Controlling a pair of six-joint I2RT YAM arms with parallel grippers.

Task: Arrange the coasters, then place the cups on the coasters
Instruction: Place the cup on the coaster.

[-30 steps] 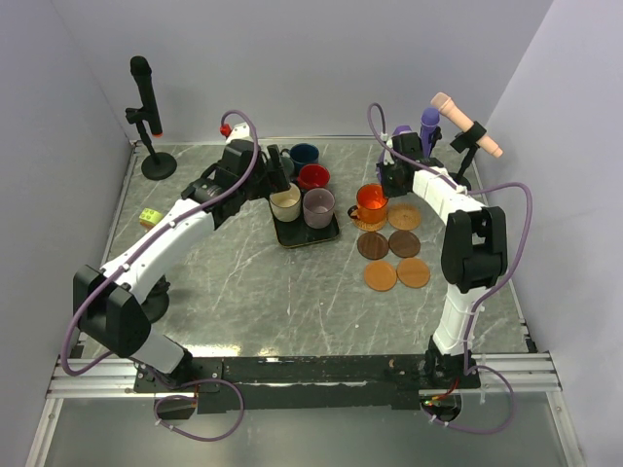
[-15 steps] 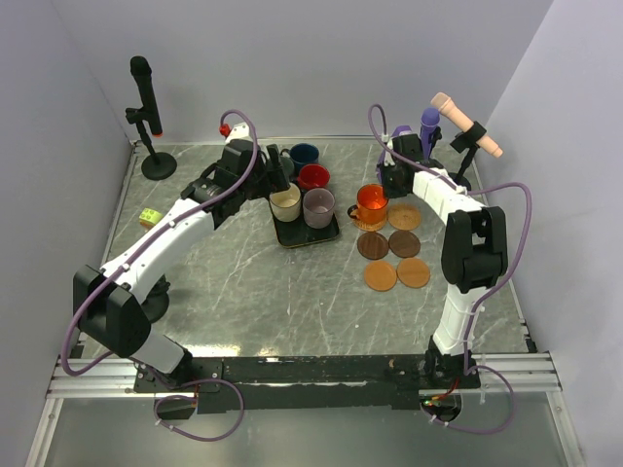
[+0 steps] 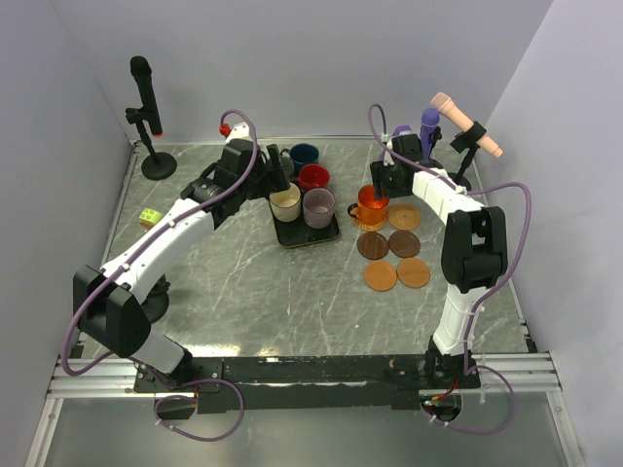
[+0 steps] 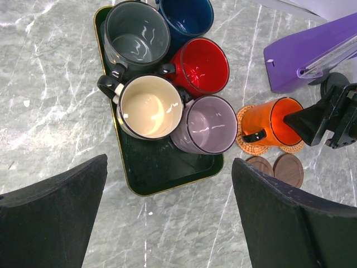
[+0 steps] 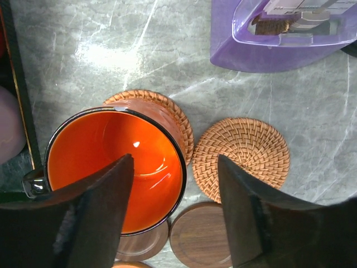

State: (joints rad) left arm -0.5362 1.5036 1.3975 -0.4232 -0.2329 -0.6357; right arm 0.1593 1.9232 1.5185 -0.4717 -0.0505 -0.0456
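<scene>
Black tray (image 4: 162, 174), microphone (image 3: 142, 88), marble table (image 3: 253, 292)

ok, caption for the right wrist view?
Right gripper open over the orange cup, which stands on a woven coaster.

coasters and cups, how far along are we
Done: six coasters lie in a two-by-three grid beside the tray, and the orange cup stands on a woven one. In hand: the right gripper straddles that cup's wall, jaws open; the left gripper hovers open over the tray. To do: five cups in the tray.
</scene>
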